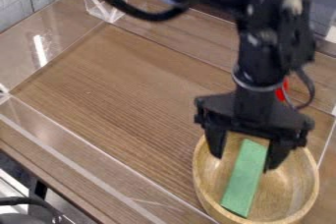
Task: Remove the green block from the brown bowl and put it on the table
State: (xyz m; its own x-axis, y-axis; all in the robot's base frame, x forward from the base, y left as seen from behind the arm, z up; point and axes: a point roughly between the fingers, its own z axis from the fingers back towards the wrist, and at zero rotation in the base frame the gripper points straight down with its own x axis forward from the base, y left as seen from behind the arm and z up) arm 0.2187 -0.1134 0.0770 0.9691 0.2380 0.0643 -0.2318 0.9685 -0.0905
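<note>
Green block (245, 182): long flat bar, bright green, lying inside the brown bowl (207, 181) on its floor. Its long axis runs from the bowl's near edge up toward the far rim, slightly slanted. Its lower end sits close to the near wall; its upper end lies between the gripper's fingers.

Brown bowl: wide, shallow, light tan wood, thick rim. Stands on the counter (118, 81) at the lower right of the view, partly cut off by the frame's edge.

Gripper (246, 155): black, pointing downward over the bowl, jaws spread wide. One finger (215, 149) hangs at the left of the block's upper end, the other at the right, both reaching down to about rim level or just inside it. The block is straddled, not clamped; whether either fingertip touches the block or the bowl cannot be told. Nothing is held.

Counter: brown wood grain with streaks, bordered by clear acrylic walls (53, 41).
</note>
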